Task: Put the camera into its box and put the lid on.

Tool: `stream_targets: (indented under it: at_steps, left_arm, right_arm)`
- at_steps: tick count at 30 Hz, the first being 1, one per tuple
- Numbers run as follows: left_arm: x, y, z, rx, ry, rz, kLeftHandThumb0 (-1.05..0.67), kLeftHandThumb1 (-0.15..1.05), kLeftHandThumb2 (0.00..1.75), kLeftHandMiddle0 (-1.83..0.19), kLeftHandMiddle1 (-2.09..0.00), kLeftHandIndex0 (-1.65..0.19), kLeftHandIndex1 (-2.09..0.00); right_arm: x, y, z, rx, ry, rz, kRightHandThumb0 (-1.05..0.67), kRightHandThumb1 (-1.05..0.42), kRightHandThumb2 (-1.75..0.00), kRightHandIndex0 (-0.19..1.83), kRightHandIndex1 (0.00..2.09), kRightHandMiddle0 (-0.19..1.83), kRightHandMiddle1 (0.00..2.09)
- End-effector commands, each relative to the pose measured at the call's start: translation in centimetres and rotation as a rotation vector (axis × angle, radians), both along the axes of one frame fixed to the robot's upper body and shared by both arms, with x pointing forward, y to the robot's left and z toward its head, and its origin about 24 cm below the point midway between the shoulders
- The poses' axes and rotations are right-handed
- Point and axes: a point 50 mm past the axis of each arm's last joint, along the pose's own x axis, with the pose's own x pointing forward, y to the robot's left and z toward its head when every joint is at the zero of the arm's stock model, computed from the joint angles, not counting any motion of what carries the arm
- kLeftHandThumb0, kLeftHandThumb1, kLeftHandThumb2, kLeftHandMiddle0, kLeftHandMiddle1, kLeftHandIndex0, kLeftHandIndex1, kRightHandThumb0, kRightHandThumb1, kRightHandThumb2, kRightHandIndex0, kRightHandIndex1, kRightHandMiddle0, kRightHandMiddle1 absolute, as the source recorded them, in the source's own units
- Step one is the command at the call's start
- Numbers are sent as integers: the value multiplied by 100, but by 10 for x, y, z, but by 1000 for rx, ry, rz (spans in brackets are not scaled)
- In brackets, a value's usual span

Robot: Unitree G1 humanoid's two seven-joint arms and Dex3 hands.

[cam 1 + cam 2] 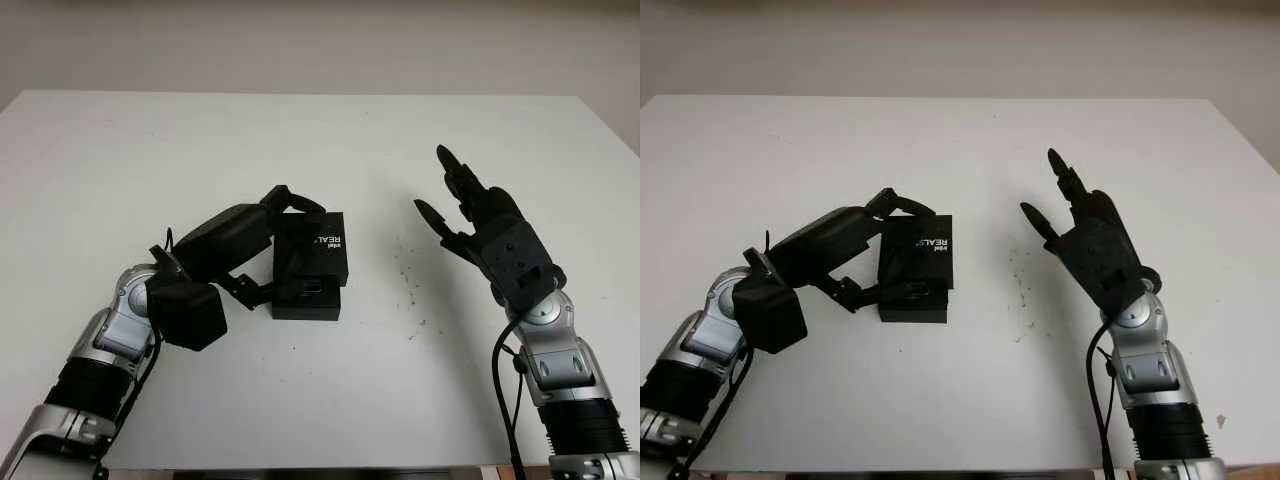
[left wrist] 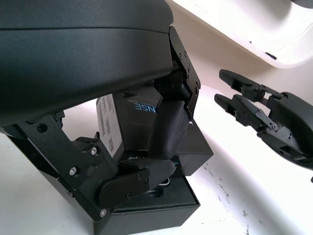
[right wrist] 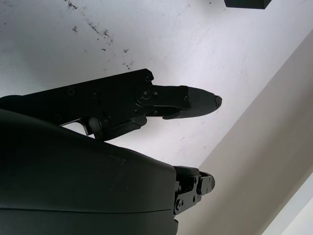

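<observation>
The black box (image 1: 305, 300) sits on the white table (image 1: 330, 400), left of centre. A bit of the camera (image 1: 312, 288) shows in its open near end. The black lid (image 1: 322, 245), lettered in white, lies tilted over the box's far part, shifted away from me. My left hand (image 1: 278, 245) is shut on the lid's left side, fingers (image 1: 295, 202) curled over its far edge and thumb below. In the left wrist view the lid (image 2: 137, 122) stands above the box (image 2: 161, 208). My right hand (image 1: 455, 205) is open, raised to the right of the box, apart from it.
Small dark specks (image 1: 408, 275) mark the table between the box and the right hand. The table's far edge (image 1: 300, 94) meets a pale wall. A corner of the box (image 3: 247, 4) shows in the right wrist view beyond the fingers (image 3: 186, 100).
</observation>
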Motion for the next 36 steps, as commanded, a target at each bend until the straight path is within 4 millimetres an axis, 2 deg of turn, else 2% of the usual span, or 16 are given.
stream_targets:
  at_steps: [1, 18, 30, 36]
  left_arm:
    - [1, 0, -5, 29, 20, -8, -8, 78, 132, -83, -209, -75, -209]
    - [-4, -2, -8, 62, 65, -33, -9, 76, 133, -86, -209, -75, -209]
    - [-17, 6, -10, 87, 104, -56, -9, 83, 122, -92, -209, -76, -209]
    - [-23, 12, -13, 115, 123, -51, -7, 81, 125, -93, -209, -81, -209]
  right_arm:
    - [0, 0, 4, -1, -22, 2, -55, -105, -39, 15, 6, 12, 6]
    - [1, 0, 6, 4, -13, 14, -53, -105, -40, 13, 5, 9, 5]
    - [2, 0, 7, 13, -21, 24, -53, -105, -40, 12, 5, 9, 5]
    - [2, -1, 6, -5, -20, 10, -54, -105, -39, 14, 6, 10, 6]
